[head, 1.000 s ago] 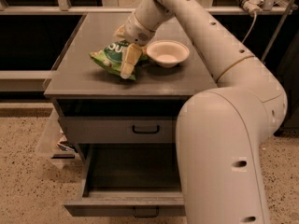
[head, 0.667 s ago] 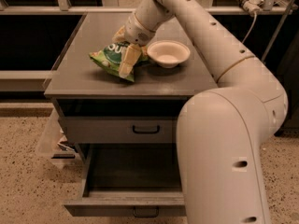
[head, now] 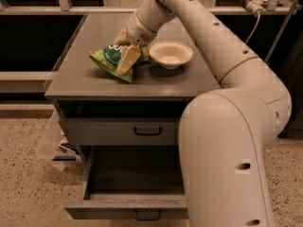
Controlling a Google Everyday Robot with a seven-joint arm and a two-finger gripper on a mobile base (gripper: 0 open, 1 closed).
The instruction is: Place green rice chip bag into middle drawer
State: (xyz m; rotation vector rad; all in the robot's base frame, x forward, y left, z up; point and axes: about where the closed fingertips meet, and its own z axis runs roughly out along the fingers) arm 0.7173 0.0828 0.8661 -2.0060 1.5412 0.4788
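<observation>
The green rice chip bag [head: 108, 58] lies on the grey cabinet top [head: 85, 85], left of centre. My gripper [head: 124, 48] reaches down onto the bag's right end. One tan finger [head: 126, 60] lies across the front of the bag and the other sits behind it, and the jaws are closing on the bag. The bag still rests on the top. The middle drawer [head: 125, 208], the lowest one with a low front and black handle, is pulled open below, and what shows of its inside is empty.
A pale round bowl [head: 170, 54] stands right next to the gripper on the cabinet top. The taller-fronted drawer [head: 118, 131] above the open one is closed. My arm's large body [head: 227, 155] covers the cabinet's right side. Clutter [head: 64, 145] lies on the floor at the left.
</observation>
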